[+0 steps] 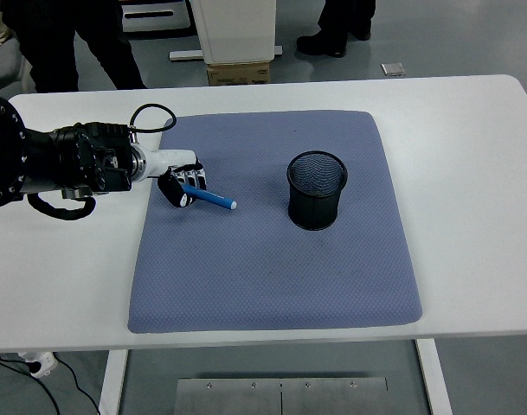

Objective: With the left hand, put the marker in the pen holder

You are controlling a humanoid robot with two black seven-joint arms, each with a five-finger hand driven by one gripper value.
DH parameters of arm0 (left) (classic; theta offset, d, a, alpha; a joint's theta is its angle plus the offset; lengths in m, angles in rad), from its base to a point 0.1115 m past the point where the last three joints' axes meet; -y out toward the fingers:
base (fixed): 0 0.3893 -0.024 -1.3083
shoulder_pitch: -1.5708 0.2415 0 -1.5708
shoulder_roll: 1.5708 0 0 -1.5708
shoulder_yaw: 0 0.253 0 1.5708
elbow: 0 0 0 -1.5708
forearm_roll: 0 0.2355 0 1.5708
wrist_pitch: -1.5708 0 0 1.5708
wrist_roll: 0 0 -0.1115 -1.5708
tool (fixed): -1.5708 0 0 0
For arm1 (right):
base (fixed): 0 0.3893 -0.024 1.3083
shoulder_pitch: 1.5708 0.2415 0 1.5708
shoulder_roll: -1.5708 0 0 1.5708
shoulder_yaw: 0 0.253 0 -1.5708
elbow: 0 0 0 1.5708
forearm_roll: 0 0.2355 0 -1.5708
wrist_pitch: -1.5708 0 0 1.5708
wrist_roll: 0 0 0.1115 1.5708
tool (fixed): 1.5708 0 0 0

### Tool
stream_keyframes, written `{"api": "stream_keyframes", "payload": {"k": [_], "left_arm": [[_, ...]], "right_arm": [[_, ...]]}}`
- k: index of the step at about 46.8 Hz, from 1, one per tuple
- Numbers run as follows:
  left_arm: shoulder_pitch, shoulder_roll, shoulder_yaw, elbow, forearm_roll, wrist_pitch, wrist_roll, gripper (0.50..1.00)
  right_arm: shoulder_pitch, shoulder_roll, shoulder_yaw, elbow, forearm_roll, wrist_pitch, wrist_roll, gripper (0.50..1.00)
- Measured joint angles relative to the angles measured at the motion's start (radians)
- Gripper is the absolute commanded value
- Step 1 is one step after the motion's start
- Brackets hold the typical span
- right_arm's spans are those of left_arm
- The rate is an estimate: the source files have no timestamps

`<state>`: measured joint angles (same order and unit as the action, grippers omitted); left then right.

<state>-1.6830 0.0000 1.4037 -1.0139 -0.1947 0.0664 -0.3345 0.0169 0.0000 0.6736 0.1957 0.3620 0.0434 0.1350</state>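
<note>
A blue marker (213, 201) with a white tip lies in my left hand (182, 186) at the left part of the blue-grey mat (272, 259). The hand's fingers are curled around the marker's left end. The marker tilts down to the right, its free end close over the mat. A black mesh pen holder (316, 190) stands upright on the mat to the right of the marker, well apart from it. My right hand is not in view.
The mat lies on a white table (471, 156). A black cable (151, 117) loops above my left wrist. People's legs and a white stand with a cardboard box (239, 73) are beyond the table's far edge.
</note>
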Motion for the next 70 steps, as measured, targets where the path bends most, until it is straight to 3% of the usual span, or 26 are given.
{"api": "stream_keyframes", "payload": {"k": [35, 38, 41, 44, 52, 62, 70], "left_arm": [[0.006, 0.000, -0.002, -0.002, -0.002, 0.001, -0.003, 0.500], [0.006, 0.000, -0.002, -0.001, -0.003, 0.004, -0.003, 0.543], [0.006, 0.000, -0.002, -0.001, -0.003, 0.007, -0.003, 0.633], [0.006, 0.000, -0.002, -0.001, -0.003, 0.018, -0.003, 0.692], [0.006, 0.000, -0.002, 0.000, -0.003, 0.040, -0.003, 0.748], [0.005, 0.000, -0.002, 0.000, -0.003, 0.047, -0.003, 0.742], [0.005, 0.000, -0.002, 0.000, -0.003, 0.051, -0.003, 0.687]], "right_arm": [[0.000, 0.000, 0.000, 0.000, 0.000, 0.000, 0.000, 1.000], [0.000, 0.000, 0.000, 0.000, 0.000, 0.000, 0.000, 1.000], [0.000, 0.000, 0.000, 0.000, 0.000, 0.000, 0.000, 1.000], [0.000, 0.000, 0.000, 0.000, 0.000, 0.000, 0.000, 1.000], [0.000, 0.000, 0.000, 0.000, 0.000, 0.000, 0.000, 1.000], [0.000, 0.000, 0.000, -0.001, 0.000, 0.000, 0.000, 1.000], [0.000, 0.000, 0.000, 0.000, 0.000, 0.000, 0.000, 1.000]]}}
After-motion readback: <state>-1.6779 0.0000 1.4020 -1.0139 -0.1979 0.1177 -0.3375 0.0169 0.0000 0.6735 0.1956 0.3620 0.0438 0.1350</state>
